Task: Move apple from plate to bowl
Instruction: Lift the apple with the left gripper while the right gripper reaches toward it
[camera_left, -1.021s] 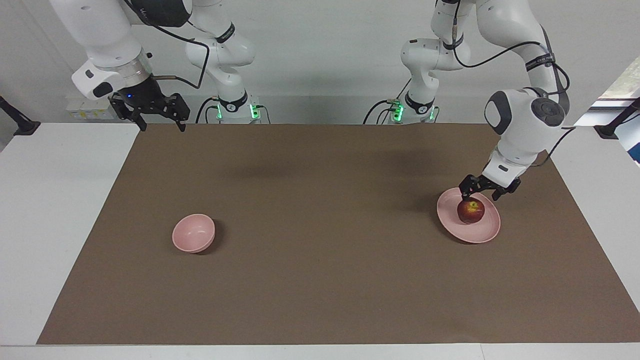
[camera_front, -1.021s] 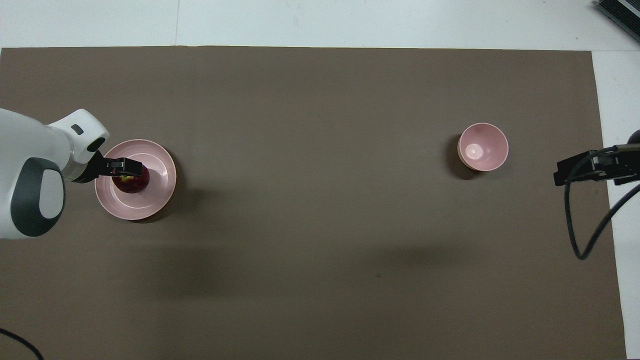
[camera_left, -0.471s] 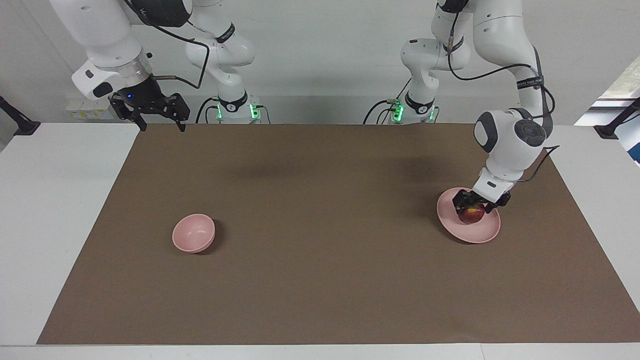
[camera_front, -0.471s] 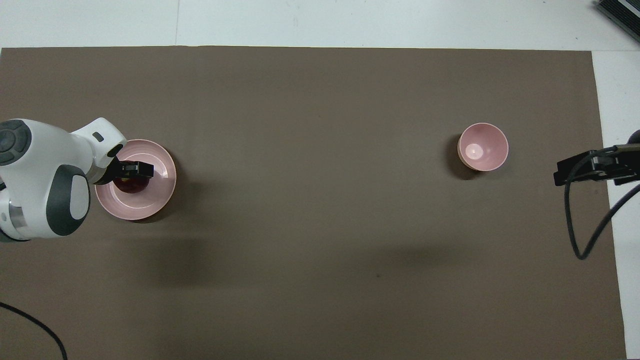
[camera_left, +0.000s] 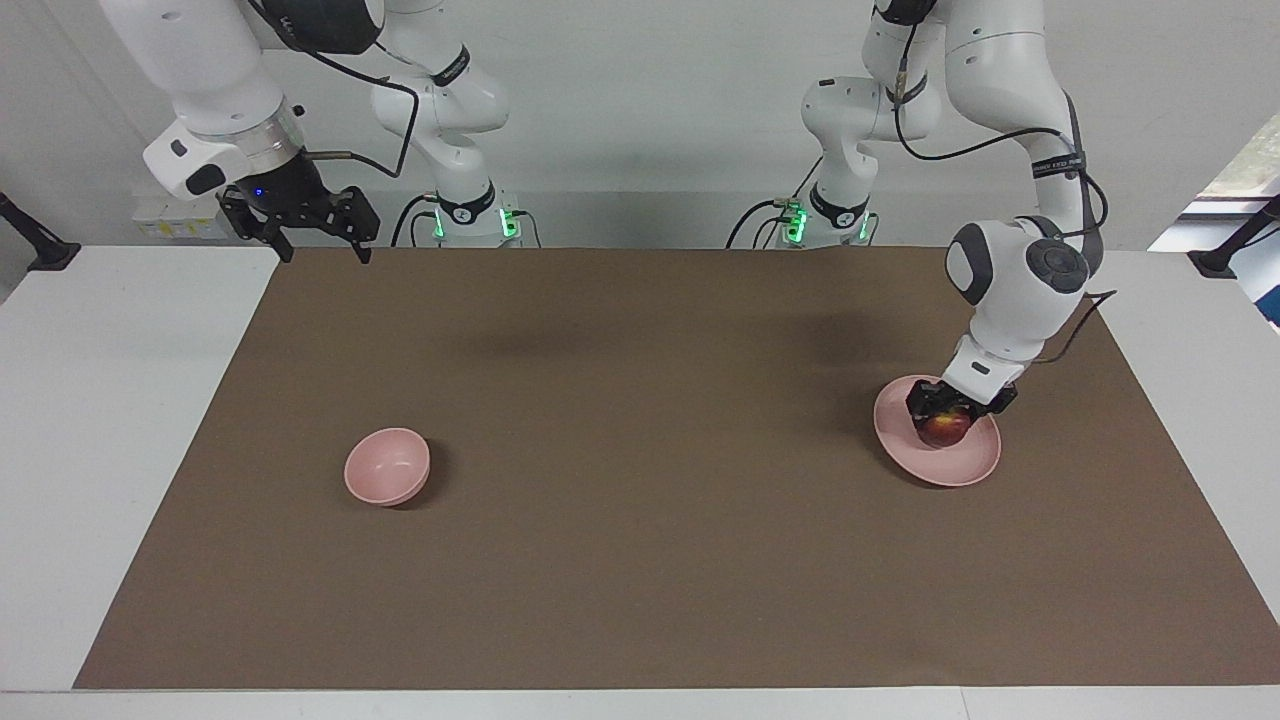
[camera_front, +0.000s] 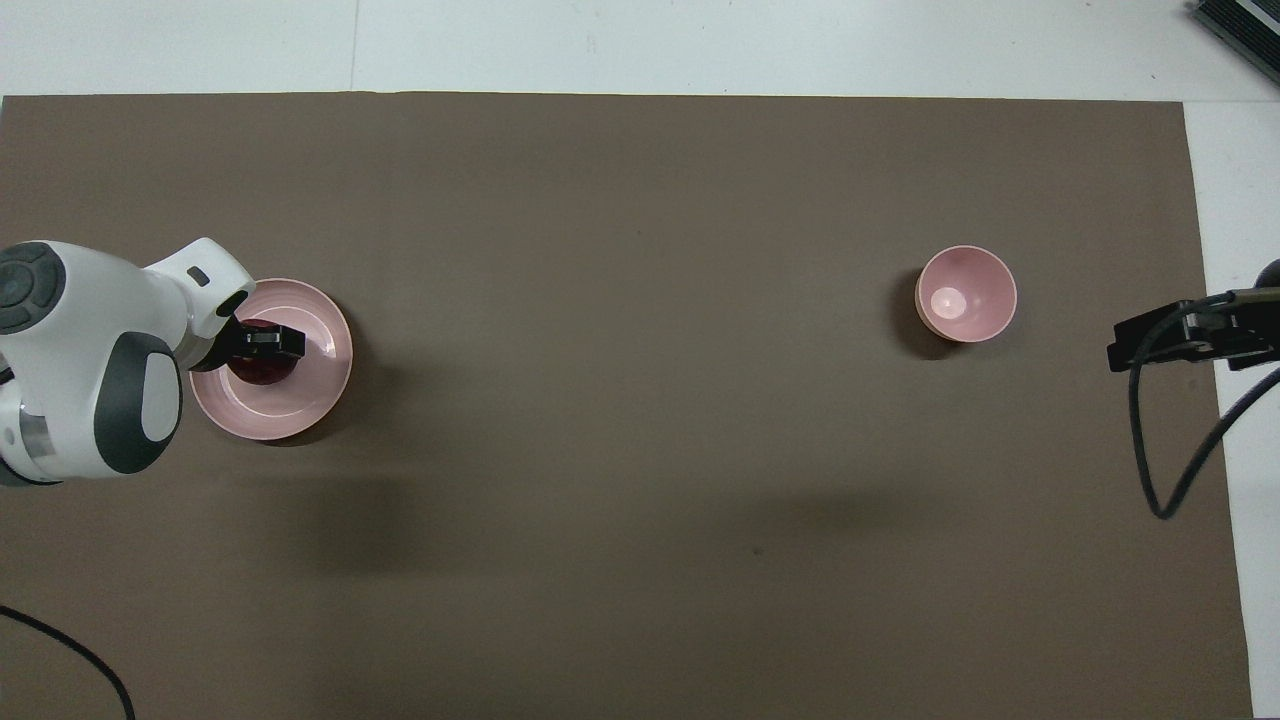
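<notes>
Gripping the apple (camera_left: 944, 428) is the step in hand: the left gripper (camera_left: 945, 412) is down on the fruit with its fingers clamped against the apple's sides, whereas 1 second ago they stood spread above it and half a second ago were only lowered around it; the closure is therefore new. The apple rests on the plate (camera_left: 975, 465) at the left arm's end of the table; no lift is visible yet (the fruit sits where it sat before).

Consequence for the task: the pickup appears secured, but the transfer has not begun; the bowl (camera_left: 387, 466) lies well apart, toward the right arm's end of the brown mat (camera_left: 640, 560), and holds nothing.

Next requirement, as a judgement: raise the apple clear of the plate's rim before carrying it across; a round fruit may slip or roll if the hold sits too high on it.

The right gripper (camera_left: 320, 243) waits with its fingers spread wide, over the middle of the mat's edge at its own end; it has not moved in the last second.
</notes>
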